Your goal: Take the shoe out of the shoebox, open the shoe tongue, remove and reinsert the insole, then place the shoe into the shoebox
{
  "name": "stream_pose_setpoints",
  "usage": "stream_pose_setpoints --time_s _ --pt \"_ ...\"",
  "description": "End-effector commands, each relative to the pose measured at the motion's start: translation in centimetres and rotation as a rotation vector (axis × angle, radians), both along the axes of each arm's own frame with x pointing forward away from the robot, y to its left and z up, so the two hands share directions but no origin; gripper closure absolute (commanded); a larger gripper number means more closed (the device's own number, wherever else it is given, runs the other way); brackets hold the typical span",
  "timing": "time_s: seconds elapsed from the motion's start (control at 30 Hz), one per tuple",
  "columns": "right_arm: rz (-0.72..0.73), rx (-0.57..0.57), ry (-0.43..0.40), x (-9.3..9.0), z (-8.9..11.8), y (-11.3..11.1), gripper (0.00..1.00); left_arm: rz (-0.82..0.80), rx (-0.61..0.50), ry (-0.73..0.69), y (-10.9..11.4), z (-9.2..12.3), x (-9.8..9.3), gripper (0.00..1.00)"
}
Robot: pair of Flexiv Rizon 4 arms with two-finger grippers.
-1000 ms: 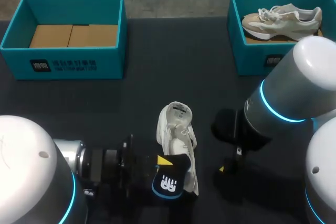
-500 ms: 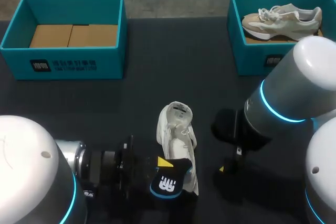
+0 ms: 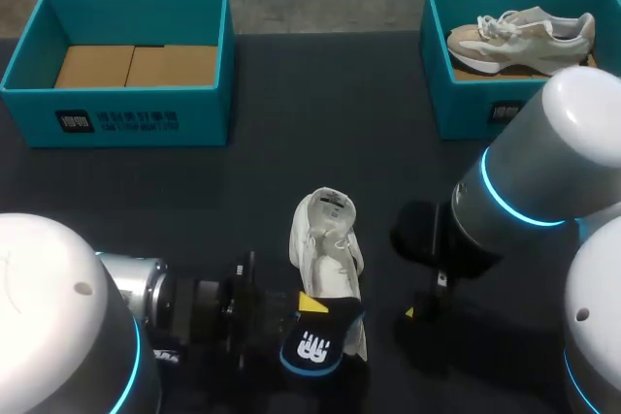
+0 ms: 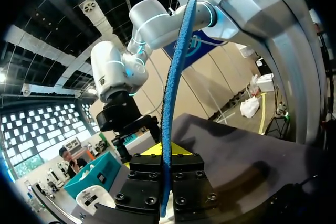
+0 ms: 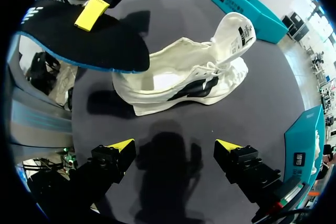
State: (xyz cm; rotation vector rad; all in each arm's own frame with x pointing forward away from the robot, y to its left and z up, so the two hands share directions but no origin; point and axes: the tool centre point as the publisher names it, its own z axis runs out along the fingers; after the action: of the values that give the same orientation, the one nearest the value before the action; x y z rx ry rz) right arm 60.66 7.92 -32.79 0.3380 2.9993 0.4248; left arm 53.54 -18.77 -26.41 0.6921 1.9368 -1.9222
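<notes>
- With left gripper point(image 4: 167, 153), clamps thin black blue-edged foam insole point(image 3: 312, 341) over heel of white lace-up sneaker point(image 3: 327, 239) on dark table point(image 3: 291, 143).
- Holds right gripper point(image 5: 176, 153) spread apart, empty, beside sneaker.
- Risks buckling insole against collar, shoving unbraced sneaker.

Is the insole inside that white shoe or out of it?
Out: the insole is pinched in the left gripper, outside the white shoe.
</notes>
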Motion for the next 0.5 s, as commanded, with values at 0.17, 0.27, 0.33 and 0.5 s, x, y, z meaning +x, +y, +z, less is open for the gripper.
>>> stream_pose_setpoints --time_s 0.17,0.27,0.33,0.5 --pt "-0.001 0.001 -0.003 -0.1 -0.2 0.0 0.0 -0.029 -0.01 -0.02 -0.8 -0.8 0.2 1.0" --pt "-0.001 0.001 -0.003 -0.1 -0.2 0.0 0.0 -0.025 -0.016 -0.039 -1.0 -1.1 0.5 1.0" --pt "-0.001 0.001 -0.003 -0.1 -0.2 0.0 0.0 -0.019 -0.016 -0.046 -1.1 -1.3 0.6 1.0" --pt "-0.001 0.001 -0.003 -0.1 -0.2 0.0 0.0 -0.015 -0.02 -0.045 -1.1 -1.5 0.7 1.0"
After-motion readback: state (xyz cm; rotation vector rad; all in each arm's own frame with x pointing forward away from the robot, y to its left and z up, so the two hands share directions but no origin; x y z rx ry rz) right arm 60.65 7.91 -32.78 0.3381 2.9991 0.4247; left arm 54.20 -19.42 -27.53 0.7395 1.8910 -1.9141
